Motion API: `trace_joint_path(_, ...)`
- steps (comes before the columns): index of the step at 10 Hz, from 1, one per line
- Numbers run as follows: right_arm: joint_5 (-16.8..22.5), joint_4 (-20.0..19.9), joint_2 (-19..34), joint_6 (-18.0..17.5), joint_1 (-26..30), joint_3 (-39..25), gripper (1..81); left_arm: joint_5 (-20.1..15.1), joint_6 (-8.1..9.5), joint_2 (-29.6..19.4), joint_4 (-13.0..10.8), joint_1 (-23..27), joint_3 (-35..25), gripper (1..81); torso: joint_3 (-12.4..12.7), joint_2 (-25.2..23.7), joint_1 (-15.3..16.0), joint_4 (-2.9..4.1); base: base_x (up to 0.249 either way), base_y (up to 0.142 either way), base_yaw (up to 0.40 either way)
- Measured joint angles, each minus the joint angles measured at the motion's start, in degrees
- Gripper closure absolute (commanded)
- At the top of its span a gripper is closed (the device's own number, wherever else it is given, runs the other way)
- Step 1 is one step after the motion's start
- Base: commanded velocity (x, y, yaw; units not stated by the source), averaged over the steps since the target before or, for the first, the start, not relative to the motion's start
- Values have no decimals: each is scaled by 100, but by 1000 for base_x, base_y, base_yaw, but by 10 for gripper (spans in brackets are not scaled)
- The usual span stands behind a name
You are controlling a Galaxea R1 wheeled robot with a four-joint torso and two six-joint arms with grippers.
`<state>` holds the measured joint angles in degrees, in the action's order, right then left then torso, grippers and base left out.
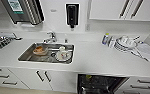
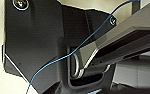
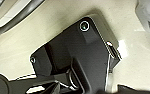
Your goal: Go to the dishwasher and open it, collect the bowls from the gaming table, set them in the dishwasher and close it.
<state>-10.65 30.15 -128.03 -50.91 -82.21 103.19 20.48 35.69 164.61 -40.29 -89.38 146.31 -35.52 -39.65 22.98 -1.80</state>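
Dishwasher (image 1: 101, 84) sits at the lower right of the head view, set under the white counter (image 1: 96, 58); its front is open, showing a dark interior with wire racks. Above it the counter runs across the whole frame. A steel sink (image 1: 26, 57) is sunk into the counter left of centre, with a tap (image 1: 50, 37) behind it, an orange-brown dish (image 1: 40, 50) lying in its upper left part and a white item (image 1: 62, 53) toward its right. At the right of the counter stands a stack of white plates and cups (image 1: 124, 43), with a small bottle (image 1: 105, 38) just left of it and a cloth (image 1: 147, 51) on its right. A black dispenser (image 1: 72, 15) hangs on the wall at upper centre, and white drawers (image 1: 2, 77) fill the lower left.

In the left wrist view a thin blue cable (image 2: 91, 37) crosses diagonally over the robot's dark plate; whether the left gripper is clenched or released cannot be told.

In the right wrist view pale floor (image 3: 53, 27) lies behind the dark plate; the right gripper's state cannot be told either.
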Motion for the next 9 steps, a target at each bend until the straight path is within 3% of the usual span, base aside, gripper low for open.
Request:
trace_joint_path(5,-456,-13,13,-308,735,-57,10,-23,0,-33,-2,-69,2,10,4,-999,629,0,0,0,0)
trace_joint_path(9,-458,-11,-63,-355,538,193,10,-41,0,-35,-4,-111,2,10,9,-1786,1124,0,0,0,0)
